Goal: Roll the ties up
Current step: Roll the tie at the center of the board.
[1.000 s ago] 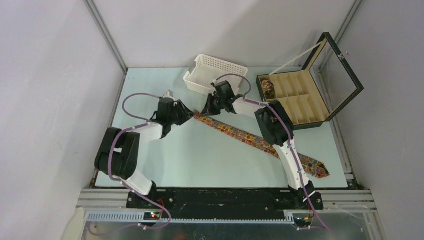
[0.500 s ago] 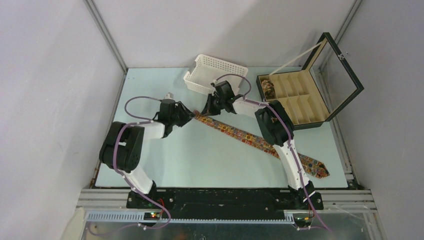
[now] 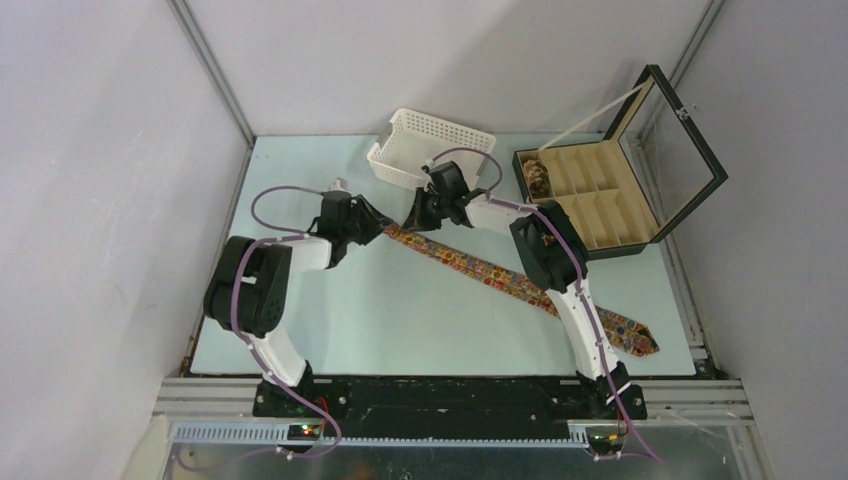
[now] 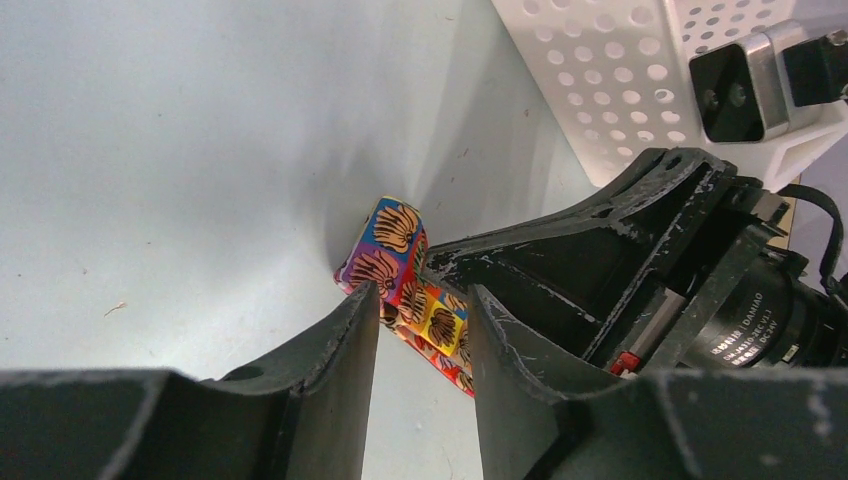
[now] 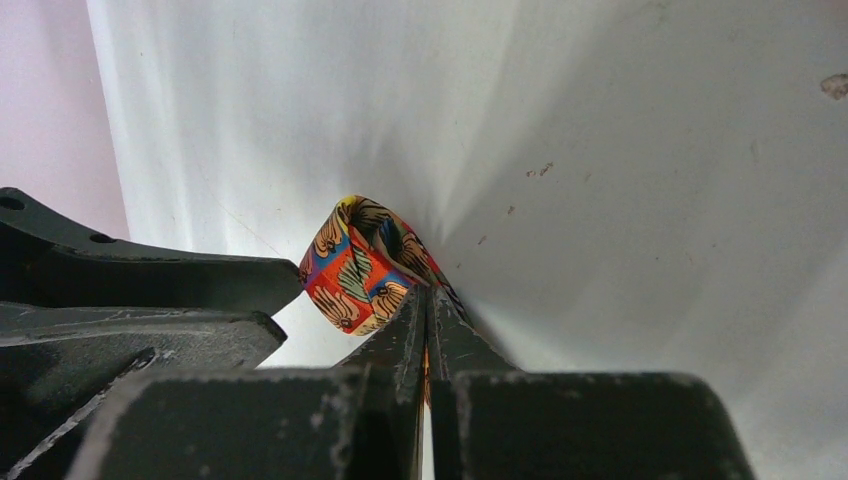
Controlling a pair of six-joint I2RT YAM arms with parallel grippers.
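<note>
One patterned tie (image 3: 480, 270) lies as a flat strip running diagonally from the table's middle to its wide end at the front right. Its narrow end is bent into a small loop (image 5: 362, 262), also in the left wrist view (image 4: 395, 245). My right gripper (image 5: 428, 300) is shut on the tie just behind the loop. My left gripper (image 4: 420, 300) is open, its fingers either side of the strip right next to the loop, and close to the right gripper (image 3: 412, 222). A rolled tie (image 3: 536, 177) sits in a corner compartment of the black box.
A white perforated basket (image 3: 428, 146) stands just behind both grippers. The black compartmented box (image 3: 600, 200) with its glass lid raised stands at the back right. Metal frame rails run along the table's edges.
The left arm's elbow has swung right and back, and its gripper has edged slightly toward the tie's looped end. The right arm and the tie have not visibly moved.
</note>
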